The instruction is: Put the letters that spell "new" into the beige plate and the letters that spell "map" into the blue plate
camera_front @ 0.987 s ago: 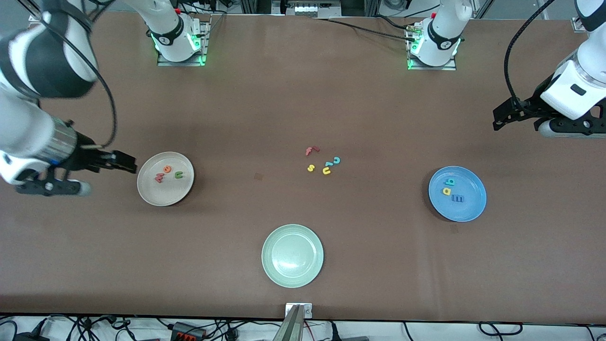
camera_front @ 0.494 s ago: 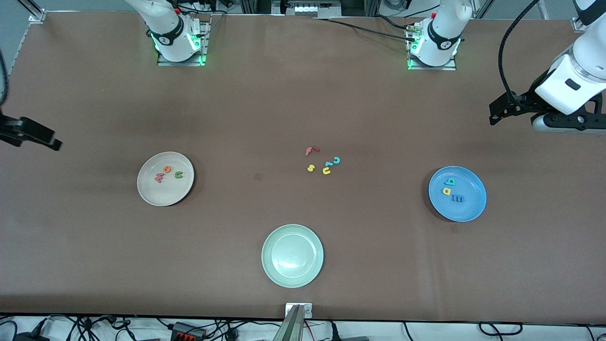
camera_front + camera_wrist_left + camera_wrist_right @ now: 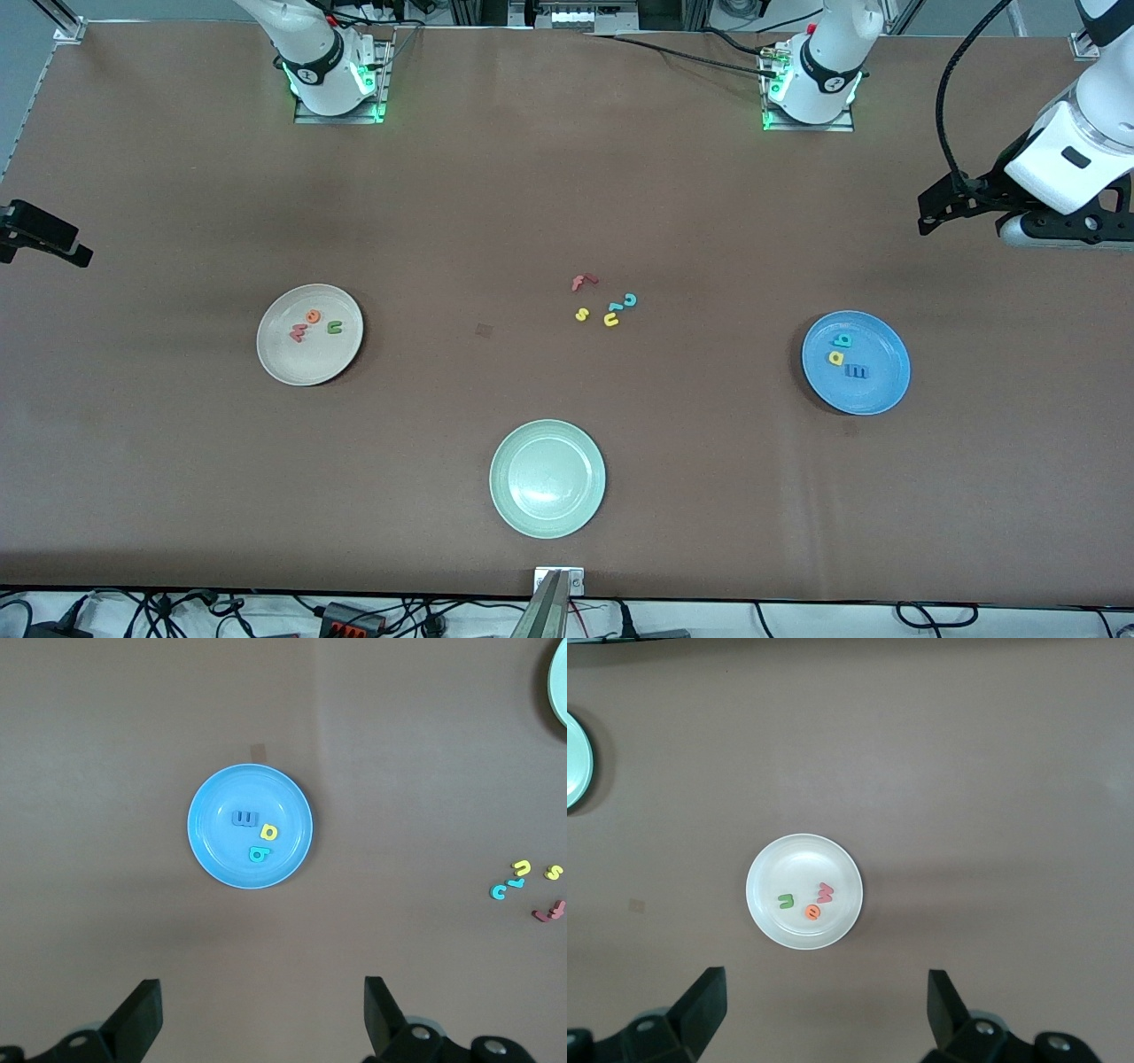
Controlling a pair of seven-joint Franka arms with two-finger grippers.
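Note:
The beige plate [image 3: 309, 368] lies toward the right arm's end of the table. In it are the green n [image 3: 334, 327], the orange e [image 3: 312, 315] and the red-pink w [image 3: 298, 333]. The blue plate [image 3: 879, 392] lies toward the left arm's end and holds the teal p [image 3: 841, 339], the yellow a [image 3: 835, 358] and the blue m [image 3: 856, 371]. My right gripper [image 3: 826, 988] hangs open and empty high over the table beside the beige plate [image 3: 766, 873]; the front view shows only its tip [image 3: 53, 239]. My left gripper [image 3: 937, 211] is open and empty, high beside the blue plate [image 3: 213, 855].
A pale green plate [image 3: 547, 527] sits near the table's front edge. Loose letters lie mid-table: a red f [image 3: 583, 283], a teal c [image 3: 630, 300], a yellow s [image 3: 581, 314] and a yellow u [image 3: 611, 319]. A small tape patch [image 3: 483, 330] is stuck beside them.
My right arm has drawn back from beside the beige plate to the table's edge, mostly out of the front view. The left arm has shifted only slightly. No letter has moved.

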